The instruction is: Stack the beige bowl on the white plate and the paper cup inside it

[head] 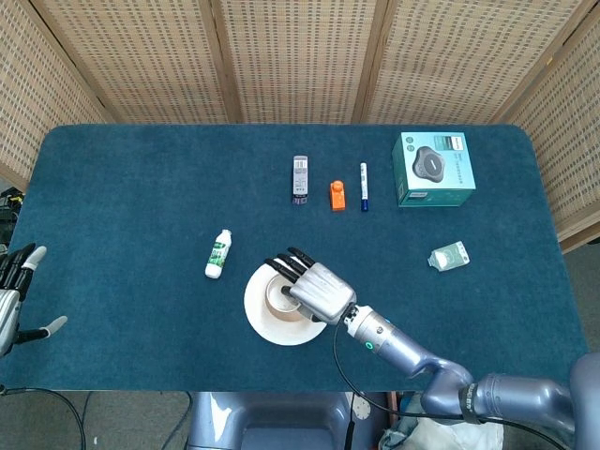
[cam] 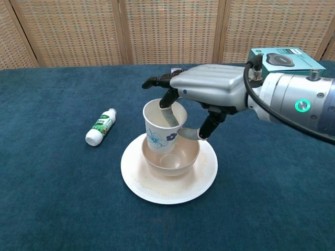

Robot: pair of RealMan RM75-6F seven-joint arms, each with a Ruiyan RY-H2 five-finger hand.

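The beige bowl [cam: 180, 159] sits on the white plate [cam: 141, 180] near the table's front middle. My right hand [cam: 209, 91] pinches the rim of the paper cup [cam: 162, 133], white with blue flowers, between thumb and a finger. The cup hangs upright with its base down inside the bowl. From the head view, my right hand [head: 314, 288] covers part of the bowl and plate [head: 258, 305]; the cup [head: 278, 291] shows only partly. At the far left edge my left hand [head: 14, 295] hovers with fingers apart, holding nothing.
A small white bottle [head: 218, 254] lies left of the plate. A dark remote-like item [head: 300, 178], an orange object [head: 337, 195] and a pen [head: 364, 185] lie in a row farther back. A teal box [head: 433, 169] and a small packet [head: 449, 255] lie to the right.
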